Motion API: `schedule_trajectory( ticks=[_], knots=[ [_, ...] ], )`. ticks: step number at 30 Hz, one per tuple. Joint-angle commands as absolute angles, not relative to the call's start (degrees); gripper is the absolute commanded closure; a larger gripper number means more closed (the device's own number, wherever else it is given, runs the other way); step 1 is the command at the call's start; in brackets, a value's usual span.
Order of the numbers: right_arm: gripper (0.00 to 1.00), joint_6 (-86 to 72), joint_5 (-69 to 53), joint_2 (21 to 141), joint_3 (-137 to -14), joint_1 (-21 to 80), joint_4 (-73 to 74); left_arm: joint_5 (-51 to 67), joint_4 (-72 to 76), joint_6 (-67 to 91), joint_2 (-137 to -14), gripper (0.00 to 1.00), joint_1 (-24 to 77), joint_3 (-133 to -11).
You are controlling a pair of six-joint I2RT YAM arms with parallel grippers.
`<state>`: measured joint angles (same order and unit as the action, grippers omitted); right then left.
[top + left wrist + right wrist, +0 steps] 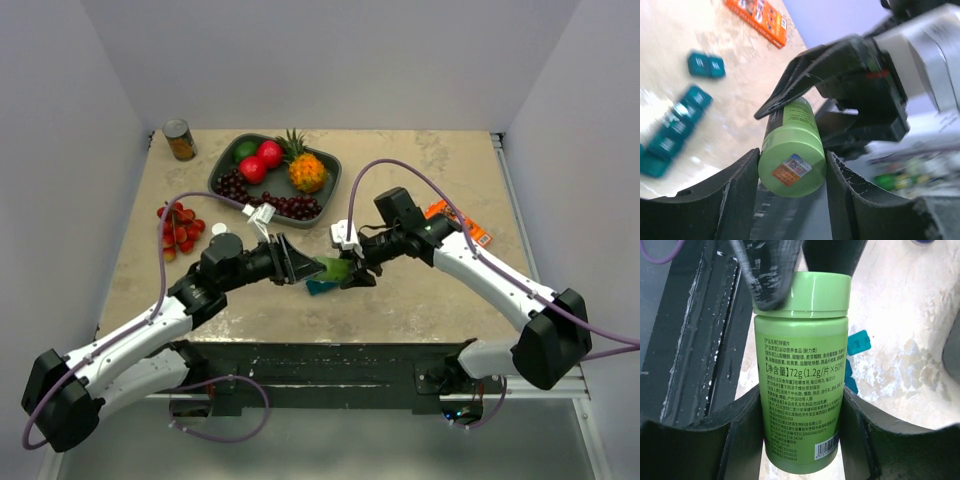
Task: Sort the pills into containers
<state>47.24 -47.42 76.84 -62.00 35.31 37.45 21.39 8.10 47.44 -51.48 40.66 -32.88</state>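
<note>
A small green bottle (336, 268) with a green cap is held in the air between both grippers, above the table's near middle. My right gripper (802, 430) is shut on the bottle's body (801, 370) near its base. My left gripper (792, 172) is shut on the cap end (792, 160), which carries an orange and white sticker. In the top view the left gripper (308, 264) and right gripper (352, 272) meet at the bottle. Teal-blue containers lie on the table below (322, 286); in the left wrist view they are a pair (706, 65) and a longer strip (675, 132). No pills show.
A dark grey fruit tray (222, 172) with grapes, apples and a pineapple stands at the back. A tin can (180, 140) stands at the back left. Red fruits (178, 228) lie at the left. An orange packet (458, 222) lies at the right.
</note>
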Motion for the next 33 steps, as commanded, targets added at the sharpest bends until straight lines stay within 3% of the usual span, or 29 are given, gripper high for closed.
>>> schedule_trajectory(
  ticks=[1,3,4,5,6,9,12,19,24,27,33],
  knots=[
    [1.0,45.7,-46.0,75.3,-61.6,33.2,35.7,24.1,9.9,82.7,-54.5,1.0,39.8,-28.9],
    [1.0,45.7,-46.2,75.1,-61.5,33.1,35.8,25.9,14.0,84.8,-56.2,1.0,39.8,-29.4],
    [1.0,45.8,-46.2,74.7,-61.3,33.1,35.8,26.2,13.6,83.9,-56.6,0.94,39.7,-30.5],
    [1.0,45.8,-46.2,74.5,-61.3,33.0,35.9,26.4,12.1,82.3,-57.3,0.83,39.6,-31.8],
    [1.0,45.8,-46.2,74.4,-61.1,33.0,35.7,26.3,11.4,79.3,-57.3,0.59,39.6,-33.8],
    [1.0,45.7,-46.5,73.8,-60.6,32.6,35.3,26.5,8.5,71.0,-56.8,0.19,38.2,-36.6],
    [1.0,45.7,-46.6,73.7,-60.3,32.2,34.9,25.2,2.0,57.4,-55.2,0.02,36.7,-39.4],
    [1.0,45.9,-48.1,73.0,-59.4,30.7,34.4,20.1,-13.3,19.2,-50.2,0.02,35.9,-42.5],
    [1.0,51.2,-51.3,73.5,-58.1,30.1,36.8,40.3,6.2,-10.8,-37.2,0.01,36.4,-27.4],
    [1.0,53.3,-52.3,73.9,-57.9,30.1,37.9,41.0,17.2,-17.2,-36.6,0.01,36.3,-23.7],
    [1.0,55.9,-54.3,73.6,-56.8,30.1,38.8,45.6,20.0,-21.4,-52.0,0.01,37.6,-31.7]
  ],
)
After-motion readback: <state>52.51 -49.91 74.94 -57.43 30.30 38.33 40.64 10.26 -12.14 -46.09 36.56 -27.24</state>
